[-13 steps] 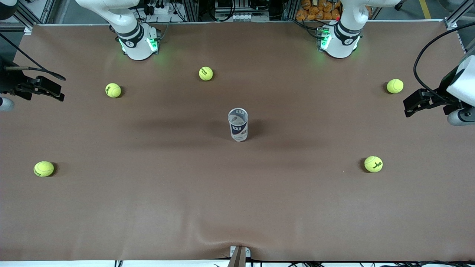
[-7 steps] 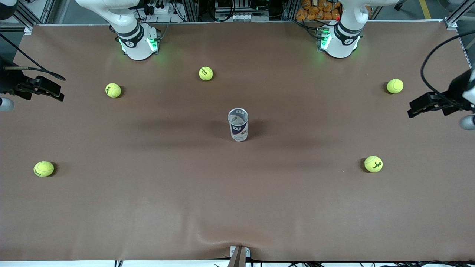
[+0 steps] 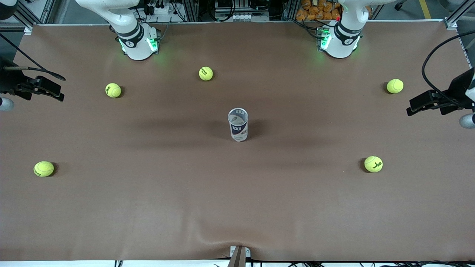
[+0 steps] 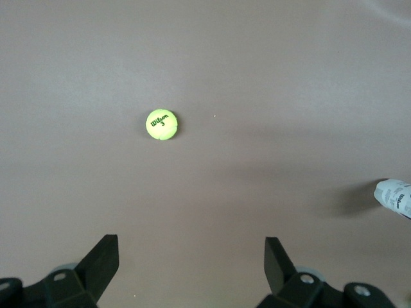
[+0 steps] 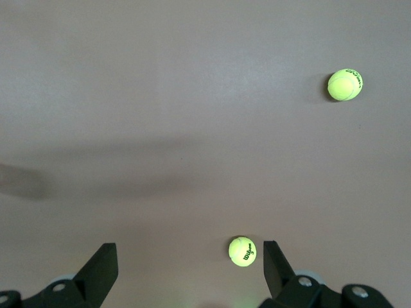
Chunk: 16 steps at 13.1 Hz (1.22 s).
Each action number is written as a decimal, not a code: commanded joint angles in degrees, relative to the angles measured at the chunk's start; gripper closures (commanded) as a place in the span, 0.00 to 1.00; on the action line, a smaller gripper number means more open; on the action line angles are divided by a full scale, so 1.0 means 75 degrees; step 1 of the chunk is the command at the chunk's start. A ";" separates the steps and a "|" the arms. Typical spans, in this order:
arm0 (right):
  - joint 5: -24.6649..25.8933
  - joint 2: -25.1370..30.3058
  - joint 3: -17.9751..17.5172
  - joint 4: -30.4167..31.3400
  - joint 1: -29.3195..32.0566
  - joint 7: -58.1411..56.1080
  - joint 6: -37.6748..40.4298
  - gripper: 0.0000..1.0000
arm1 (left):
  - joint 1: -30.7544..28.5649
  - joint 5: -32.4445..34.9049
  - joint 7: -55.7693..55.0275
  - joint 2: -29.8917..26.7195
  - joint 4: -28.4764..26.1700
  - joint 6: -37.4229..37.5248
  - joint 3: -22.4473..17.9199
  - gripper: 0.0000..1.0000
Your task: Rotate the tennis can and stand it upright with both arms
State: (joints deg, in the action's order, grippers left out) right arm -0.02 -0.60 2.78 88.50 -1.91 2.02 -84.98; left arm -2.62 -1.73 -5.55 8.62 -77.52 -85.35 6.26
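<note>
1. Front view: tennis can (image 3: 238, 124) stands upright mid-desk, open silver rim up, nothing touching it. Judged: the uprighting looks already done, so this reads as the end or retreat stage, or a pause before any re-check.
2. Left gripper (image 3: 411, 109) hangs over the left arm's end of the desk (image 3: 237, 207), well apart from the can; fingers (image 4: 103, 260) spread wide, holding nothing.
3. Right gripper (image 3: 59, 95) hangs over the right arm's end, also well apart from the can; fingers (image 5: 101, 266) spread wide, empty.
4. Next move, judged: if the can needs any more turning, both arms must travel in toward mid-desk and close on opposite sides of the tube; otherwise nothing is left except parking.
5. Can: slim clear plastic cylinder, thin-walled, dark-blue and white label, shiny rim. Probably light, slippery and easy to tip.
6. Five yellow tennis balls lie scattered around, e.g. (image 3: 373, 164) and (image 3: 113, 90); fuzzy felt, round, would roll if bumped.
7. Desk cover is a brown matte sheet, slightly wrinkled at the edge nearest the front camera.
8. Left wrist view catches the can's base (image 4: 395, 197) at the frame edge.
</note>
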 commanded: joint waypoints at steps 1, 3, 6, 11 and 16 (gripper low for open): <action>0.0050 0.0091 -0.0007 0.0094 -0.0027 0.0141 -0.0013 0.00 | 0.0033 0.0148 0.0014 -0.1274 -0.1798 -0.0967 0.0067 0.00; 0.0050 0.0091 -0.0007 0.0094 -0.0027 0.0141 -0.0013 0.00 | -0.0014 0.0125 0.0026 -0.1664 -0.2401 -0.1230 0.0067 0.00; 0.0050 0.0091 -0.0007 0.0094 -0.0027 0.0141 -0.0001 0.00 | -0.0026 0.0113 0.0026 -0.1947 -0.2813 -0.1499 0.0067 0.00; 0.0050 0.0091 -0.0007 0.0106 -0.0027 0.0153 -0.0001 0.00 | -0.0026 0.0136 0.0037 -0.1700 -0.2356 -0.1430 0.0032 0.00; 0.0050 0.0091 -0.0007 0.0106 -0.0027 0.0153 -0.0001 0.00 | -0.0038 0.0113 0.0179 -0.1665 -0.2274 -0.1406 0.0008 0.00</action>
State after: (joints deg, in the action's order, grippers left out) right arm -0.02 -0.60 2.77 88.50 -1.91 2.02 -84.93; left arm -2.75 -1.67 -4.49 -4.12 -95.90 -96.20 6.17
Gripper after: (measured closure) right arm 0.000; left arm 0.000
